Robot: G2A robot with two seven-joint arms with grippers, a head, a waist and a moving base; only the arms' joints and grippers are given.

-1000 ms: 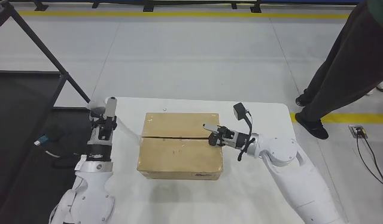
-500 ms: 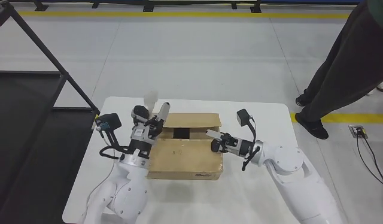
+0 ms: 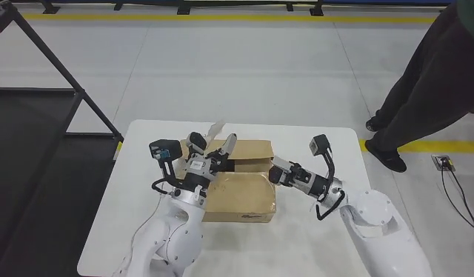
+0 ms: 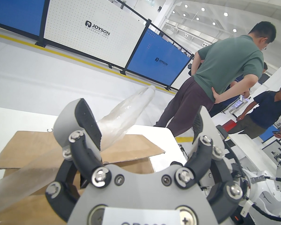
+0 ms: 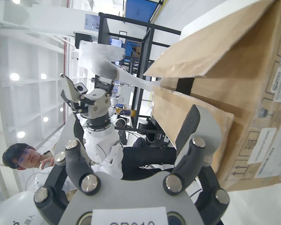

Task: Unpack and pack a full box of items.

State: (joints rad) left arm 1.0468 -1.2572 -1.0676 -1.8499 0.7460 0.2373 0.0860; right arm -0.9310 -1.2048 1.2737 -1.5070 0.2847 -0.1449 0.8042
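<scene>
Top view counts one cardboard box (image 3: 235,195), standing near the middle of one white table (image 3: 311,236), with two grippers at it and one strip of clear tape (image 3: 215,129). Two top flaps can be told apart: the far flap is lifted and the near flap lies lower, with a dark gap between them.

Nothing inside the box can be made out through that gap. The tape is see-through, so its far end is hard to follow against the pale floor, and where it starts at the box seam is blurred.

The left gripper (image 4: 141,108) is above the box's left end with its jaws spread wide and nothing clamped between them. The tape clings to the pad of one finger and runs up and away past its tip. The right gripper (image 5: 133,118) is at the box's right end, also spread open and holding nothing. One of its fingers lies close against the edge of the near flap, but whether it touches the cardboard cannot be told.
</scene>
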